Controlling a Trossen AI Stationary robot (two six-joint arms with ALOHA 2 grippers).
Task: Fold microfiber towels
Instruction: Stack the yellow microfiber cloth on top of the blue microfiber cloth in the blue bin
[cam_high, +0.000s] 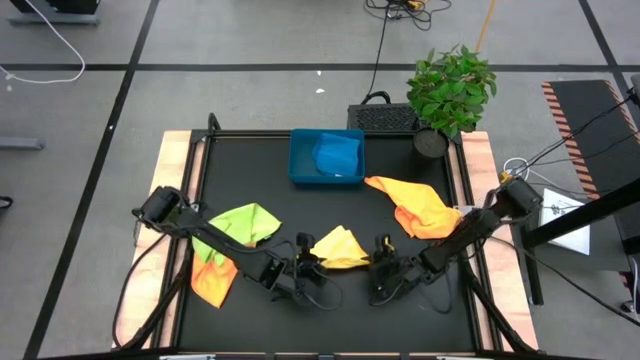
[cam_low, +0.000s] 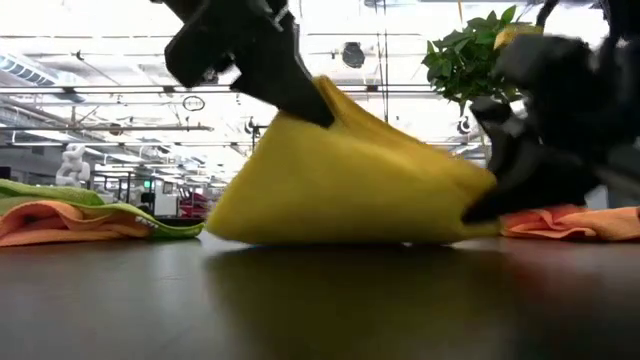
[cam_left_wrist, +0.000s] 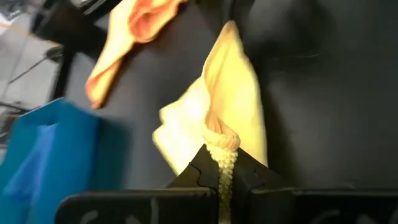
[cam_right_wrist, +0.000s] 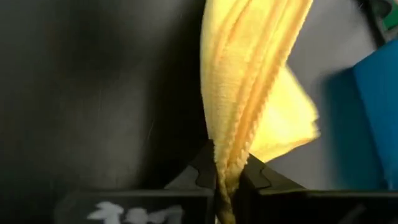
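Two grippers pinch one yellow towel (cam_high: 340, 248) at the table's near middle. Left gripper (cam_left_wrist: 221, 180): fingers pressed together on a bunched corner of it. Right gripper (cam_right_wrist: 227, 180): fingers pressed together on the folded opposite edge. Low view: the cloth rises tent-like between them, its lower edge on the black tabletop (cam_high: 300, 205). Lime green towel (cam_high: 245, 222) over orange towel (cam_high: 213, 282), left side. Second orange towel (cam_high: 418, 206), right side. Blue tray (cam_high: 300, 172), far middle, holding a blue towel (cam_high: 336, 155). Potted plant (cam_high: 450, 88) at the far right corner.
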